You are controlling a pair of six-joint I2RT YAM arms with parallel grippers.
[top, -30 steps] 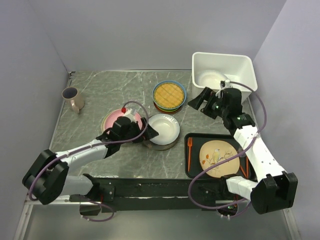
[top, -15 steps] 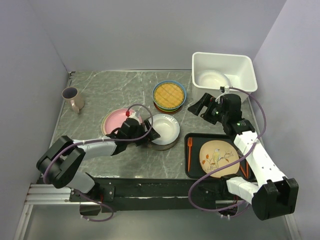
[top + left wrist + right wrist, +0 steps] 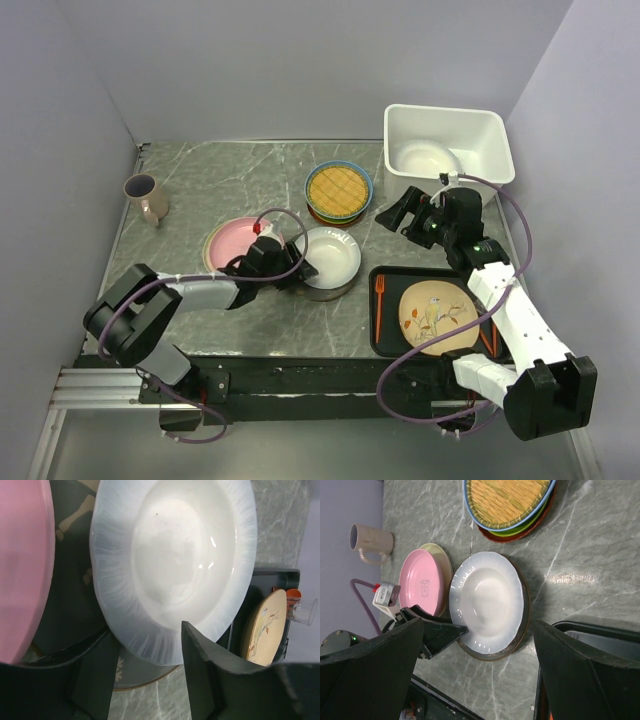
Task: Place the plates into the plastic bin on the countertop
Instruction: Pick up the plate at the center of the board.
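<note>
A white fluted plate (image 3: 332,257) (image 3: 175,555) lies on a dark grey plate (image 3: 142,672) at mid-countertop. My left gripper (image 3: 296,266) (image 3: 150,675) is low at its left rim, jaws apart, one finger (image 3: 202,670) over the rim and the other (image 3: 95,680) beside the dark plate. A pink plate (image 3: 233,243) (image 3: 422,582) rests on a yellow-green one (image 3: 443,555). A yellow lattice plate (image 3: 339,188) tops a stack. My right gripper (image 3: 400,208) (image 3: 479,625) hangs open above the countertop (image 3: 200,180), in front of the white plastic bin (image 3: 470,125), which holds a white plate (image 3: 424,158).
A black tray (image 3: 385,335) at the front right carries a cream plate (image 3: 438,315) and an orange fork (image 3: 379,296). A beige mug (image 3: 146,197) stands at the far left. Pale lavender-grey walls close in the back and both sides.
My left gripper has lowered at the white plate's rim and its jaws have narrowed. The right arm shifted slightly and stays open.
</note>
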